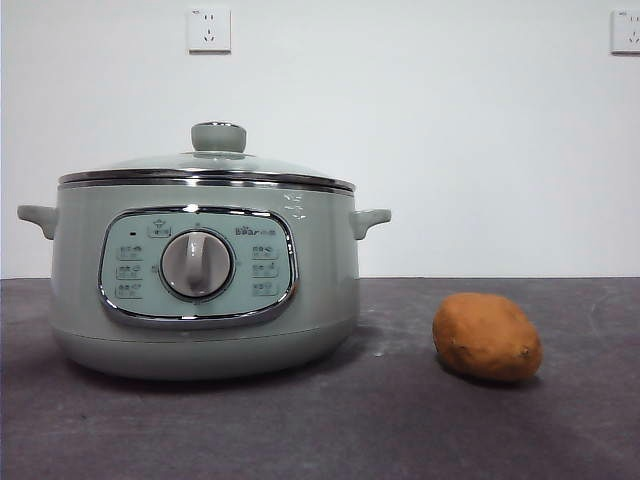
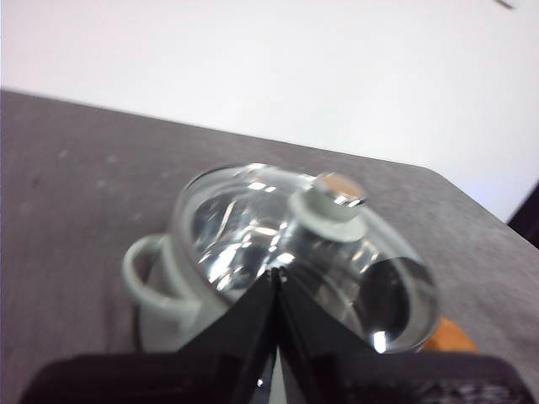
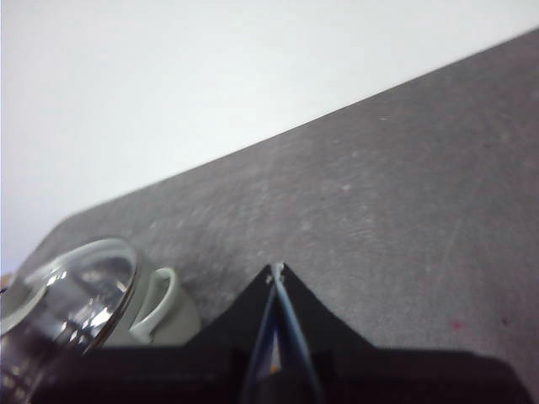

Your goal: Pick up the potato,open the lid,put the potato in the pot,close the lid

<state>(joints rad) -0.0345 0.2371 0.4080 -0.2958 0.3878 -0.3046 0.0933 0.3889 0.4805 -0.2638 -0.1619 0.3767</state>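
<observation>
The pale sage-green pot [image 1: 205, 290] stands on the left of the dark table, its glass lid [image 1: 205, 165] seated on top with the round knob [image 1: 218, 136] up. The orange-brown potato [image 1: 487, 337] lies on the table to the pot's right, apart from it. In the left wrist view my left gripper [image 2: 276, 273] hangs short of the lid [image 2: 253, 227], jaws shut and empty, and a sliver of the potato [image 2: 450, 337] shows past the rim. In the right wrist view my right gripper [image 3: 278, 269] is shut over bare table, with the pot's handle [image 3: 160, 303] off to one side.
The dark grey table [image 1: 400, 420] runs up to a white wall with two sockets [image 1: 208, 28]. No arm shows in the front view. The table's far corner [image 2: 472, 194] shows in the left wrist view.
</observation>
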